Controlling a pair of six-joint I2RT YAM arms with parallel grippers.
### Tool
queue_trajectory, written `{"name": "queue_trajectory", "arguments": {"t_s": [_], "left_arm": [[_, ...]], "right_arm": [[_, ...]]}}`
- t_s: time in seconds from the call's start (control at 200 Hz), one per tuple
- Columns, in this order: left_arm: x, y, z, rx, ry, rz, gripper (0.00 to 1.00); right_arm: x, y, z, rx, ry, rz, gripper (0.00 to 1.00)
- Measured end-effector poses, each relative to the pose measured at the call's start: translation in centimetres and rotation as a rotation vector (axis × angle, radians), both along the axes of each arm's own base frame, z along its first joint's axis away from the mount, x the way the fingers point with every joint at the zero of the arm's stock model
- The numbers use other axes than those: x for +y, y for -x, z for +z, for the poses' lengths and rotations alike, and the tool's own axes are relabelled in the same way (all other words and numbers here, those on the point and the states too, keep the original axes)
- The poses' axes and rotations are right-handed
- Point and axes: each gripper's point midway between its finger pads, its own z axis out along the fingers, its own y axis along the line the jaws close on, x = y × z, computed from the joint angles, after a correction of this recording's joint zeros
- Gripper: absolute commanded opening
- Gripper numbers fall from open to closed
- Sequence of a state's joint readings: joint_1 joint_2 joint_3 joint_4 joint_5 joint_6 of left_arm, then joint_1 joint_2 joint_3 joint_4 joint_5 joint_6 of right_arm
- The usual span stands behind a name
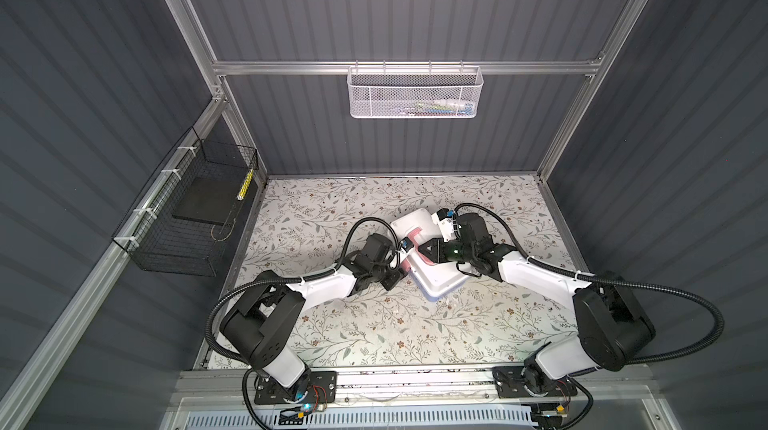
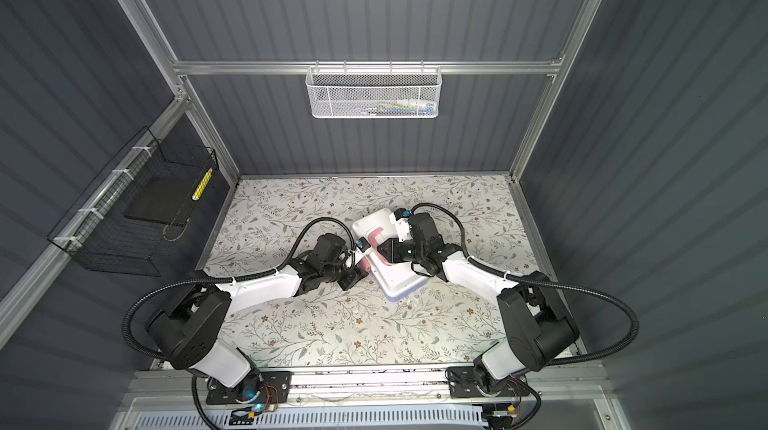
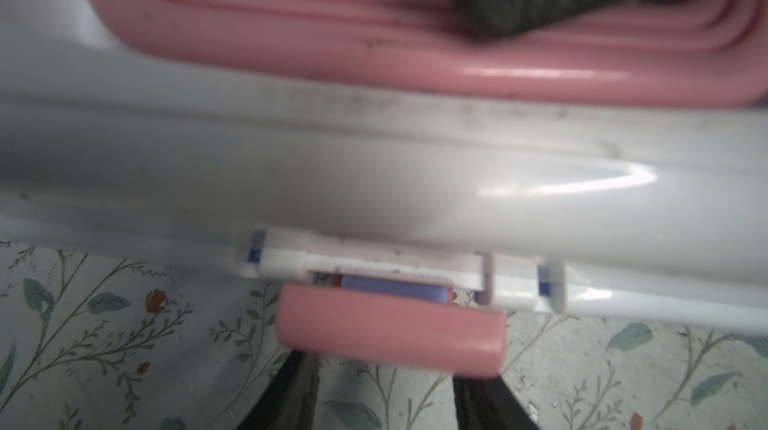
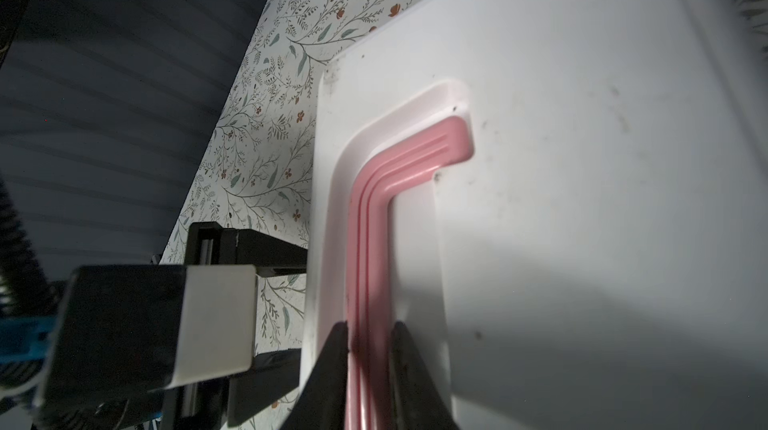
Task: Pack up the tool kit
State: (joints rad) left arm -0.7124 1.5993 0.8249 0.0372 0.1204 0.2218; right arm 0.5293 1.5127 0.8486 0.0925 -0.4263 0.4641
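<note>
- The white and black left arm (image 1: 320,284) reaches low toward the middle
- Its black left gripper (image 1: 400,273) has its jaws a little apart
- The white and black right arm (image 1: 536,274) reaches in to meet it
- Its black right gripper (image 4: 368,338) pinches a pink plastic handle (image 4: 415,149)

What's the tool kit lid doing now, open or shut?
Shut: the white lid lies flat over the blue base, pink handle lying in its recess. Whether the pink latch has snapped home, cannot tell.
</note>
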Motion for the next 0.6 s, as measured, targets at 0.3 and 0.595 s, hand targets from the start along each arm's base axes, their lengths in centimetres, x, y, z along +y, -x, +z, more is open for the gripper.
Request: {"name": "queue_trajectory", "arguments": {"t_s": [0.3,0.595], "left_arm": [[-0.21,-0.25,-0.59,0.018,-0.022,-0.005,0.26],[-0.22,-0.26,-0.56,0.027,-0.031,-0.005,0.26]], "right_arm": [[0.00,-0.01,-0.05,-0.007,-0.004,-0.001,0.21],[0.00,-0.05,0.03,-0.018,-0.011,-0.001,0.20]]}}
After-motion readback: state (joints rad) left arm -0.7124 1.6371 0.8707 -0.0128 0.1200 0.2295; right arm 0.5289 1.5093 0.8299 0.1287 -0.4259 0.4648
